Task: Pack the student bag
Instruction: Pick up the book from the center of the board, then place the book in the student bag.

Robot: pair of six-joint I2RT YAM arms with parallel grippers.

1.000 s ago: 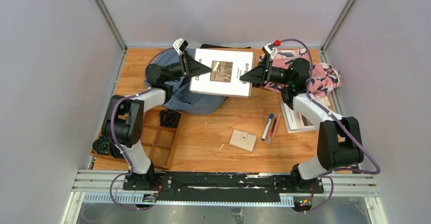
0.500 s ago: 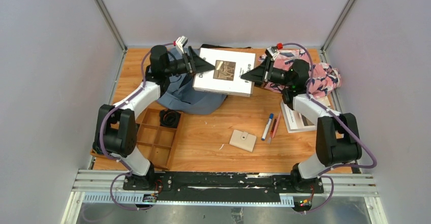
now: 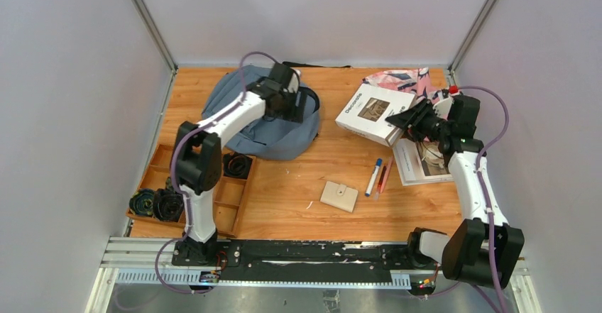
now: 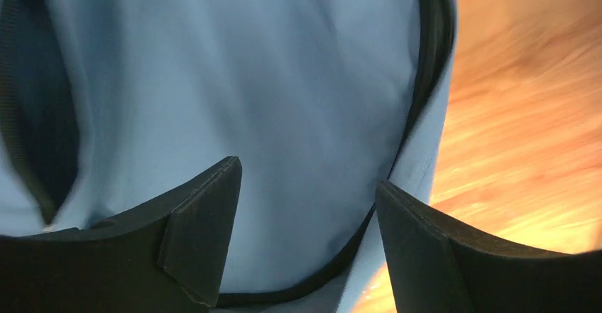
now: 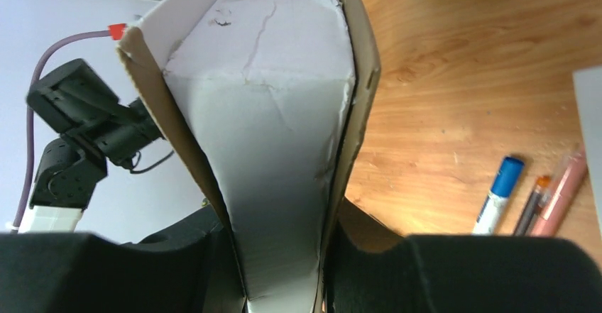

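**Student bag** (image 3: 259, 130): one. Large soft grey-blue fabric backpack with black straps, lying flat at upper left of the top view on the wooden table (image 3: 298, 178).

**Left gripper** (image 3: 297, 106): hangs over the bag's right part, jaws spread wide. In the wrist view, blue fabric and a dark zipper seam lie beneath and between its fingers. Whether it touches cannot be told.

**White hardcover book** (image 3: 369, 108): one, upper right, tilted, pinched at its right edge by the right gripper (image 3: 406, 118).

**Pink-white-navy patterned cloth** (image 3: 401, 80): one, behind the book.

**Flat white booklet** (image 3: 419, 165): one, right of centre.

**Blue-capped marker** (image 3: 373, 177): one.

**Slim pens** (image 3: 384, 178): two, just beside the marker.

**Tan wallet** (image 3: 339, 196): one, centre.

**Wooden compartment tray** (image 3: 216, 196): one, lower left.

**Black coiled bundles** (image 3: 168, 204): three, in or beside the tray.
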